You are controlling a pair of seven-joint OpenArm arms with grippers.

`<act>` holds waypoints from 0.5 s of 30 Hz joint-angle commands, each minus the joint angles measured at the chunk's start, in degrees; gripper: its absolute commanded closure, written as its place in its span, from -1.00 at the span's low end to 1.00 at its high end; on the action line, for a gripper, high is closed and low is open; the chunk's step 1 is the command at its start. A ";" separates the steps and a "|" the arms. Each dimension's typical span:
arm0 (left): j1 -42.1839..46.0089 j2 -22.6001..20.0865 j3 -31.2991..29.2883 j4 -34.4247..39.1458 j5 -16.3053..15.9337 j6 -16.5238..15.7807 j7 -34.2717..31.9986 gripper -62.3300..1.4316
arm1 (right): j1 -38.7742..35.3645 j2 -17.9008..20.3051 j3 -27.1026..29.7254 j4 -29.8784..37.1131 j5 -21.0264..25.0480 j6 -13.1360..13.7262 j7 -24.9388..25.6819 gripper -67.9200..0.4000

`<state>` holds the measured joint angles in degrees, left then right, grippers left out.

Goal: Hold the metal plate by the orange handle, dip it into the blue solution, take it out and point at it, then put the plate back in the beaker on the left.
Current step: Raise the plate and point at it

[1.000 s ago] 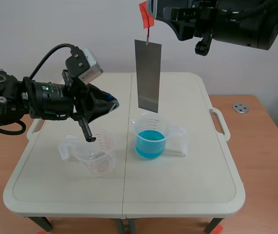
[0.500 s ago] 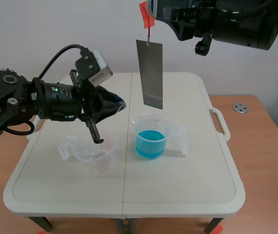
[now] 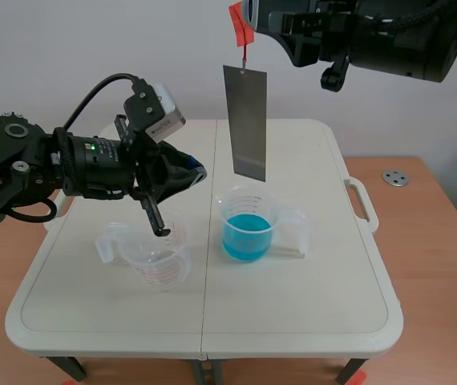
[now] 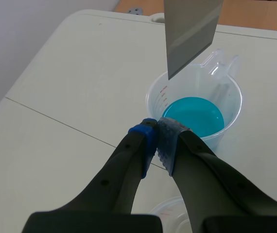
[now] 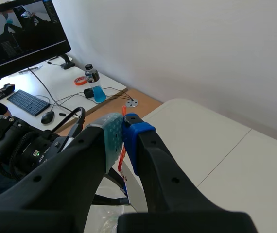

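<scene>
A grey metal plate (image 3: 245, 123) hangs from a thin wire under an orange handle (image 3: 239, 26), high above the table. My right gripper (image 3: 248, 18) at the top is shut on that orange handle (image 5: 122, 154), which shows as a thin strip between its pads. The plate's lower edge hangs just above the beaker of blue solution (image 3: 247, 224). My left gripper (image 3: 198, 170) is shut on nothing, its tips pointing toward the plate (image 4: 191, 35) from the left, short of touching it. Ahead of the left fingers stands the blue beaker (image 4: 194, 116). An empty clear beaker (image 3: 155, 253) stands under the left arm.
The white folding table (image 3: 309, 321) stands on a wooden tabletop. A small metal disc (image 3: 394, 177) is set in the wooden tabletop at the right. In the right wrist view a desk with a monitor (image 5: 24, 34), keyboard (image 5: 27, 102) and bottle (image 5: 94, 84) lies far below.
My left arm moved right and forward, bringing its shut tips close to the plate, then held still. The plate swung slightly and now hangs a little higher above the blue beaker.
</scene>
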<state>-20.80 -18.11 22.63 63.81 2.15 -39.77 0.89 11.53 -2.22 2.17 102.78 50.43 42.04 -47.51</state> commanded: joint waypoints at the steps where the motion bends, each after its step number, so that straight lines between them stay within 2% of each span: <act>1: -0.94 -0.22 -0.46 0.52 -0.61 -0.11 -0.61 0.91 | 1.18 0.15 -0.20 1.42 0.83 0.68 0.85 0.95; 3: -0.92 -1.05 -0.46 0.55 -0.90 -0.11 -1.16 0.91 | 1.20 0.15 -0.20 1.42 0.83 0.68 0.85 0.95; 7: 0.37 -5.20 -1.27 2.05 -5.57 3.21 -1.27 0.91 | 1.20 0.15 -0.20 1.42 0.83 0.68 0.85 0.95; 11: 4.68 -11.32 -4.17 5.77 -9.64 3.21 -1.53 0.91 | 1.20 0.15 -0.20 1.42 0.83 0.68 0.85 0.95; 15: 12.04 -17.38 -9.90 10.32 -13.49 3.23 -2.84 0.91 | 1.53 0.15 -0.20 1.42 0.85 0.68 0.81 0.95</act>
<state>-10.00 -34.61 14.13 72.84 -10.20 -36.53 -0.67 11.55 -2.22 2.17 102.78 50.43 42.04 -47.51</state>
